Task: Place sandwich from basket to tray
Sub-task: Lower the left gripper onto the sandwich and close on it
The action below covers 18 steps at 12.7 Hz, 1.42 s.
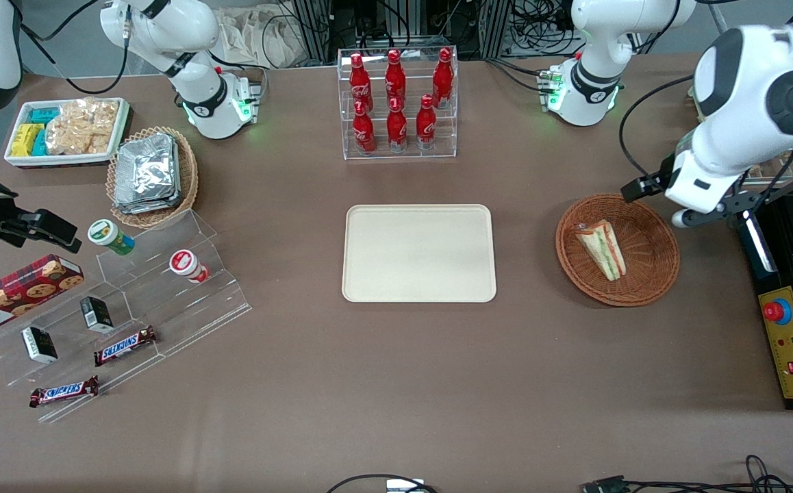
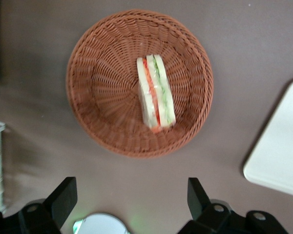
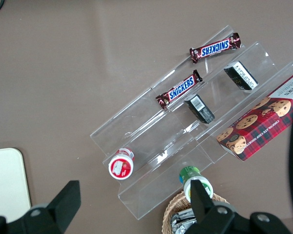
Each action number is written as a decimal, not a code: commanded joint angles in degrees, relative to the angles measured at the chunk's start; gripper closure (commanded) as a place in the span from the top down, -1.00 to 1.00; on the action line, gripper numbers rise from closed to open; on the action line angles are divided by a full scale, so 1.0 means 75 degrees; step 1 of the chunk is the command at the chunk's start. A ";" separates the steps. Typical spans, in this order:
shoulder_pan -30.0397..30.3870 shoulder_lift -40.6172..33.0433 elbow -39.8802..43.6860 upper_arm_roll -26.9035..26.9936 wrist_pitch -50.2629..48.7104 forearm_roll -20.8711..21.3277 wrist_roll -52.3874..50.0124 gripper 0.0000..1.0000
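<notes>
- The sandwich (image 1: 602, 249) lies inside the round woven basket (image 1: 650, 229), resting on the basket's floor with its layered cut edge facing up; white bread with green and orange-red filling shows through the wrap.
- In the left wrist view the sandwich (image 2: 156, 92) sits a little off the middle of the basket (image 2: 102, 92), one end close to the woven wall.
- The basket stands on the brown bench (image 1: 396, 383) toward the working arm's end, beside the tray (image 1: 418, 253) and clearly apart from it.
- The tray is flat, cream-beige, and bare; a corner of it shows in the left wrist view (image 2: 281, 146).
- The gripper (image 2: 132, 197) hangs above the bench just outside the basket's rim, touching nothing.
- Its fingers (image 2: 63, 197) are spread wide and released, with nothing between them.
- From the front, the gripper (image 1: 684, 216) seems to sit over the basket's edge nearest the working arm's base, and the arm's body does not hide it.
- A clear rack of red bottles (image 1: 396, 103) stands farther from the front camera than the tray.
</notes>
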 commanded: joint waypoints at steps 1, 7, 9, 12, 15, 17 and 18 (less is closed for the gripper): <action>0.0160 0.0583 -0.0465 -0.0025 0.1070 -0.0011 -0.0133 1.00; 0.0079 0.2015 -0.0944 -0.0037 0.3344 0.0352 -0.0988 1.00; 0.0032 0.2250 -0.1167 -0.0048 0.3930 0.0678 -0.1431 1.00; -0.0249 0.2485 -0.1191 -0.0084 0.4061 0.1442 -0.2441 0.99; -0.0238 0.2684 -0.1436 -0.0084 0.4551 0.1443 -0.2442 0.98; -0.0226 0.2778 -0.1473 -0.0084 0.4659 0.1442 -0.2419 0.87; -0.0215 0.2790 -0.1473 -0.0084 0.4659 0.1443 -0.2407 0.69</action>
